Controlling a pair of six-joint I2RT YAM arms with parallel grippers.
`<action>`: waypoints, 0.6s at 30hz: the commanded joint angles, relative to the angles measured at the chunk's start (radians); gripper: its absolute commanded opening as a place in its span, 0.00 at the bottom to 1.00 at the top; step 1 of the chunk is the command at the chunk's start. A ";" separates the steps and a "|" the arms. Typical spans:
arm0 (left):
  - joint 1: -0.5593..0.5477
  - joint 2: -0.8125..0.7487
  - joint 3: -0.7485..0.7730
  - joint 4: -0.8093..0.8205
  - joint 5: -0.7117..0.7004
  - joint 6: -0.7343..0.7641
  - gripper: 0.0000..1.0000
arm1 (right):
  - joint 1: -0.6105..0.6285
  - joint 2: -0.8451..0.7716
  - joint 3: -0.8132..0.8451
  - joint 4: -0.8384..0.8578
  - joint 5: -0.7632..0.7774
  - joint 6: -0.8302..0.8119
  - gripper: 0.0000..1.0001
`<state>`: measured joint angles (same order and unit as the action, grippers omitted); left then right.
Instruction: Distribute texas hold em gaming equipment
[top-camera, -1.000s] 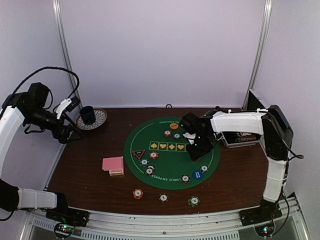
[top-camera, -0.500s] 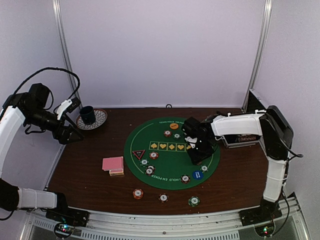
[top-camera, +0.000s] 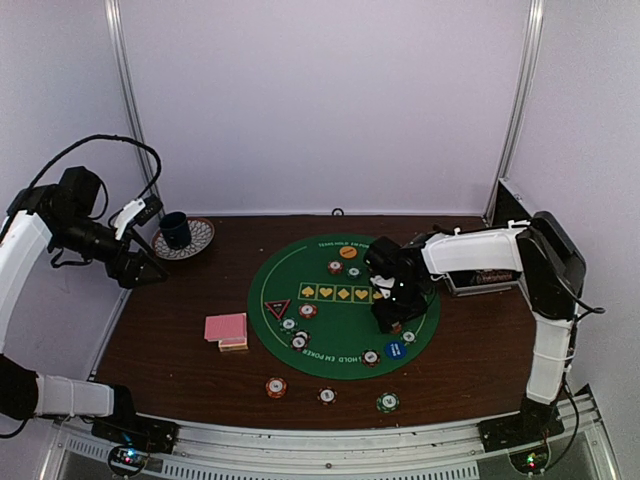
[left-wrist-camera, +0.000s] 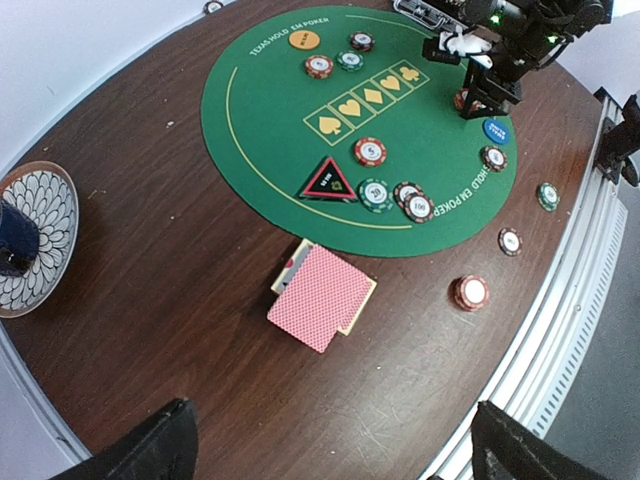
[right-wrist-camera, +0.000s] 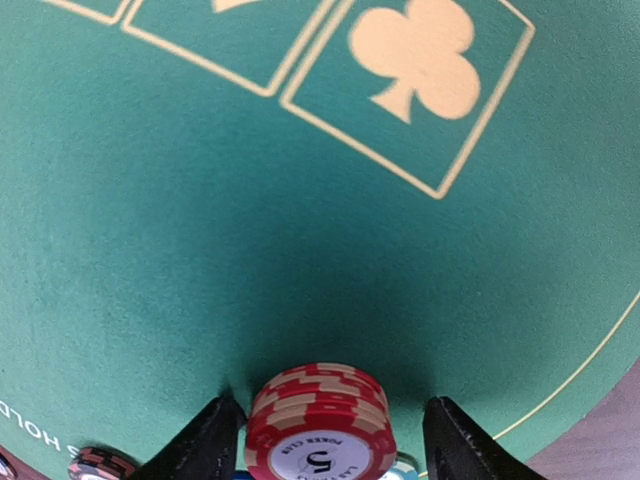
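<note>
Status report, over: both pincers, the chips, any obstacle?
Left pincer open, empty, raised. Right pincer open around red chip stack on green mat. Blue disc close beside; nothing blocking.

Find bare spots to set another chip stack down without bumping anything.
Free: bare wood between the plate and card deck, left of the green mat; also the wood right of the mat, near side of the chip case. Crowded: the mat's near arc, from red triangle to blue disc, where the right hand straddles a red chip stack.
</note>
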<state>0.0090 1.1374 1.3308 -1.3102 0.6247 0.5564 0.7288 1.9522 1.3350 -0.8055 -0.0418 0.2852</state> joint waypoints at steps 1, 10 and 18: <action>-0.006 0.011 -0.021 0.011 0.006 0.028 0.98 | 0.006 -0.058 0.034 -0.046 0.023 0.002 0.73; -0.063 0.047 -0.091 0.015 -0.058 0.077 0.98 | 0.024 -0.132 0.169 -0.116 0.020 -0.002 0.81; -0.166 0.127 -0.176 0.112 -0.164 0.141 0.98 | 0.084 -0.134 0.286 -0.116 -0.016 0.052 0.88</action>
<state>-0.1120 1.2247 1.1847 -1.2804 0.5251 0.6395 0.7788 1.8462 1.5822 -0.9096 -0.0368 0.2974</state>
